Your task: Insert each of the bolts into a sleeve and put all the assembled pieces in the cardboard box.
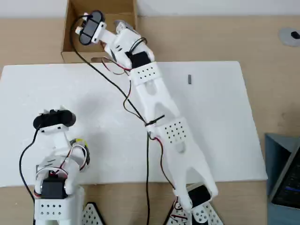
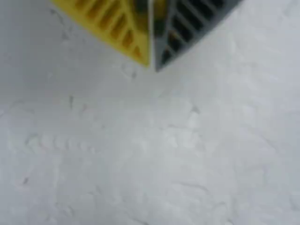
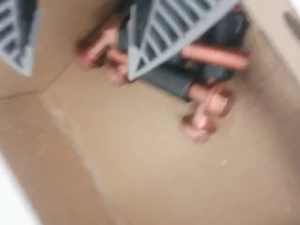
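Right now right gripper (image 3: 79, 70), jaws spread, sits in cardboard box (image 1: 77, 57) above assembled pieces (image 3: 206, 103). Small dark part (image 1: 190, 78) lies on worktop (image 1: 225, 140) nearer right arm. Left gripper (image 2: 152, 63) pressed together.

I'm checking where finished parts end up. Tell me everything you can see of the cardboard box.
The cardboard box is plain brown and open-topped, with upright walls and a flat floor. It sits on the wooden table beyond the white mat, its near wall at the mat's far edge. The right gripper hangs inside it, open. Copper-coloured bolts in dark sleeves lie heaped on its floor by one wall.
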You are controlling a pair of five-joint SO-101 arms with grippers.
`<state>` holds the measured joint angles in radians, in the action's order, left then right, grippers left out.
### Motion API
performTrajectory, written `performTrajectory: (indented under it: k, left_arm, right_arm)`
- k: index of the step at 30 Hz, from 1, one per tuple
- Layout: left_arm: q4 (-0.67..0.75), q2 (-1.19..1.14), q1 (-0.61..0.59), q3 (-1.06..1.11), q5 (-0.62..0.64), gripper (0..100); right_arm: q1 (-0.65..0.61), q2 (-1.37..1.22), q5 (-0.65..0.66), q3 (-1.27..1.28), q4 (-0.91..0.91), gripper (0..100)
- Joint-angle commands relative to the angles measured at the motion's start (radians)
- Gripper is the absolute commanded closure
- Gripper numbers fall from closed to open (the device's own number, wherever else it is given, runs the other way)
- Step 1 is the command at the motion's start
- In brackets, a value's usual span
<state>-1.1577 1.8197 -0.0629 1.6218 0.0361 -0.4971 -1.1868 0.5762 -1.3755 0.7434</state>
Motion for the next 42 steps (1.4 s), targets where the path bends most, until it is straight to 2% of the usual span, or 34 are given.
performTrajectory:
  k: [1, 4, 9, 19, 32, 37, 42]
  left_arm:
    - [0.003, 0.005, -0.008, -0.005, -0.002, 99]
    - [0.003, 0.005, -0.008, -0.005, -0.002, 99]
    - [0.003, 0.005, -0.008, -0.005, -0.002, 99]
    - [0.003, 0.005, -0.008, -0.005, -0.002, 99]
    - [0.003, 0.005, -0.008, -0.005, -0.002, 99]
    - [0.003, 0.005, -0.008, -0.005, -0.002, 99]
    - [0.003, 0.005, -0.008, -0.005, -0.002, 99]
  right_arm:
    - [-0.005, 0.024, 0.009, -0.139, 0.101, 92.3]
    - [-0.005, 0.022, 0.009, -0.226, 0.206, 98.8]
    - [0.035, 0.035, 0.008, -0.297, 0.318, 99.0]
    - [0.119, 0.305, 0.002, -0.294, 0.637, 99.0]
    - [0.260, 0.512, -0.241, -0.294, 1.026, 99.0]
    - [0.340, 0.602, -0.325, -0.291, 1.043, 99.0]
    - [0.398, 0.702, -0.333, -0.283, 1.045, 99.0]
